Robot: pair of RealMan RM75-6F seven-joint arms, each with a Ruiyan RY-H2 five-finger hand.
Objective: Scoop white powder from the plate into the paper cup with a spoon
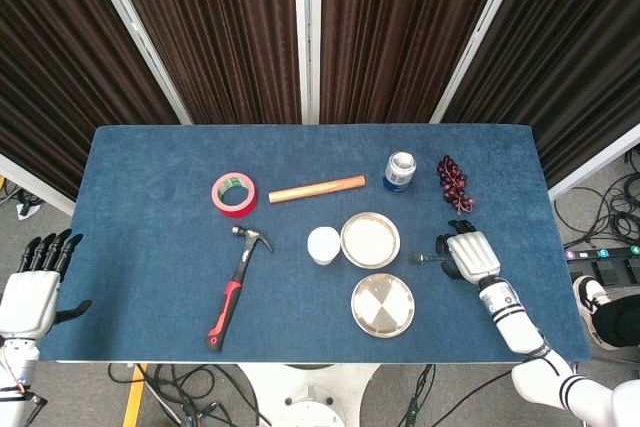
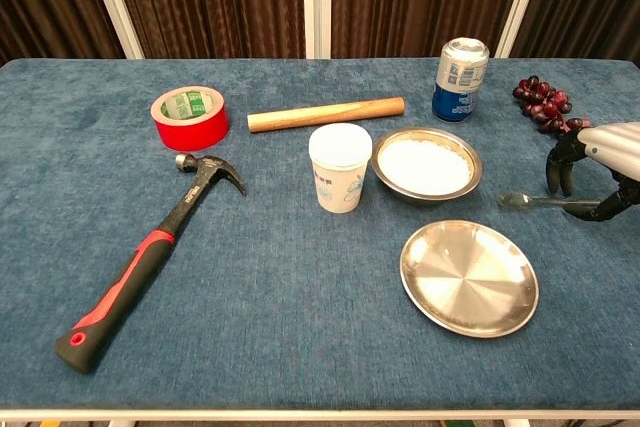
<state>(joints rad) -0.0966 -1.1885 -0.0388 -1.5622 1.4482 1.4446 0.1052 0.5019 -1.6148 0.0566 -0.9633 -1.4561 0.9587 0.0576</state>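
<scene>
A metal plate of white powder sits at mid-table, with the white paper cup upright just left of it. The spoon lies flat to the plate's right, bowl toward the plate. My right hand arches over the spoon's handle, fingers on the far side and thumb on the near side, apart and not closed on it. My left hand hangs open off the table's left edge, in the head view only.
An empty metal plate lies in front of the powder plate. A hammer, red tape roll, wooden rod, blue can and grapes are spread around.
</scene>
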